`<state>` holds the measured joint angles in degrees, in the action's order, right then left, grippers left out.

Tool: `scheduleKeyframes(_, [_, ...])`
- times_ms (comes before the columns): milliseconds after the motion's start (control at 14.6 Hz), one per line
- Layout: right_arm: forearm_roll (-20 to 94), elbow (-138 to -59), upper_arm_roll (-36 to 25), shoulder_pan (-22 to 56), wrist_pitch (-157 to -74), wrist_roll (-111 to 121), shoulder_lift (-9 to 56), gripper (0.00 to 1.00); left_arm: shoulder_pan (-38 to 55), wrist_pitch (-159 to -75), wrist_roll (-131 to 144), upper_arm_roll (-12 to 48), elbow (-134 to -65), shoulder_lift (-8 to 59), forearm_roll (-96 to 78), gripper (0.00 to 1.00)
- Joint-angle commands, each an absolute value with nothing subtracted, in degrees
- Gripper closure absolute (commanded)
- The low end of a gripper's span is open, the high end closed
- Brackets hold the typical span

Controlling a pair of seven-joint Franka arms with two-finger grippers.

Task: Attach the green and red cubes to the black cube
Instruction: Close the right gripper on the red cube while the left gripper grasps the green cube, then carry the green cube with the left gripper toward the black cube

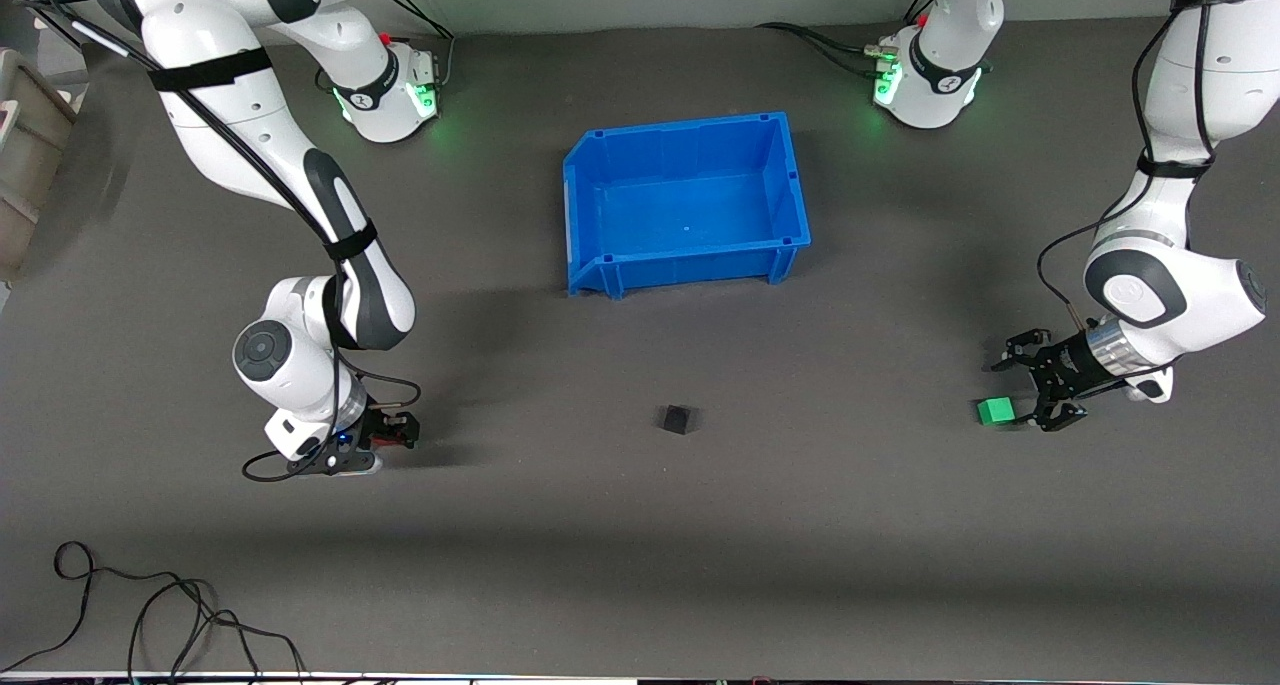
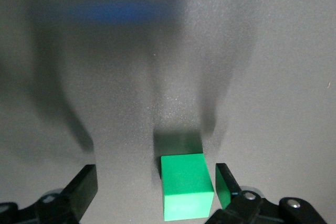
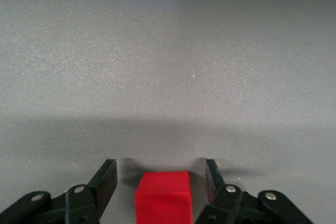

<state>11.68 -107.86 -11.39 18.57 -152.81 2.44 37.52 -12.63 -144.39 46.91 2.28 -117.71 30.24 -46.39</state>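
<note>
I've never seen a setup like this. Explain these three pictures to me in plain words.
Two white robot arms work at a dark table. The wide picture looks down from across the table; the other two come from cameras on each arm's wrist.

On the table: a blue bin, a black cube, a green cube and a red cube.

The left gripper is open, low around the green cube. The right gripper straddles the red cube with gaps showing on both sides. Nothing is held yet.
</note>
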Motion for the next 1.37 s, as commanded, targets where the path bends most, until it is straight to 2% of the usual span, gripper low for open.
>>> scheduleKeyframes(0, [13.6, -106.6, -11.3, 18.8, -153.3, 3.3, 38.5, 0.28, -11.9, -144.8, 46.1, 1.9, -116.5, 31.0, -47.7, 0.18])
scheduleKeyframes(68, [13.6, -106.5, -11.3, 18.8, -153.4, 3.3, 38.5, 0.30, -11.9, -144.8, 46.2, 1.9, -116.3, 31.1, -47.8, 0.29])
scheduleKeyframes(137, [13.6, -106.5, -11.3, 18.8, -153.3, 3.3, 38.5, 0.35, -11.9, -144.8, 46.2, 2.0, -116.3, 31.1, -47.8, 0.31])
scheduleKeyframes(205, [13.6, -106.5, -11.3, 18.8, -153.4, 3.3, 38.5, 0.36, -11.9, -144.8, 46.2, 2.0, -116.3, 31.1, -47.9, 0.43])
scheduleKeyframes(342, [13.7, -106.6, -11.3, 18.7, -153.3, 3.2, 38.5, 0.40, -11.9, -144.7, 46.4, 2.2, -116.2, 31.1, -48.1, 0.58])
scheduleKeyframes(957, [17.1, -106.7, -11.3, 18.7, -152.8, 4.1, 38.5, 0.40, -12.0, -143.4, 49.1, 2.4, -114.5, 30.5, -48.1, 0.59])
scheduleKeyframes(1093, [17.1, -106.7, -11.3, 18.7, -152.7, 4.2, 38.5, 0.47, -12.0, -141.2, 49.8, 2.4, -113.9, 30.5, -48.0, 0.63])
scheduleKeyframes(1298, [17.1, -107.0, -11.3, 18.5, -152.7, 5.8, 38.8, 0.56, -12.0, -141.0, 49.9, 2.4, -114.0, 30.5, -47.9, 0.64])
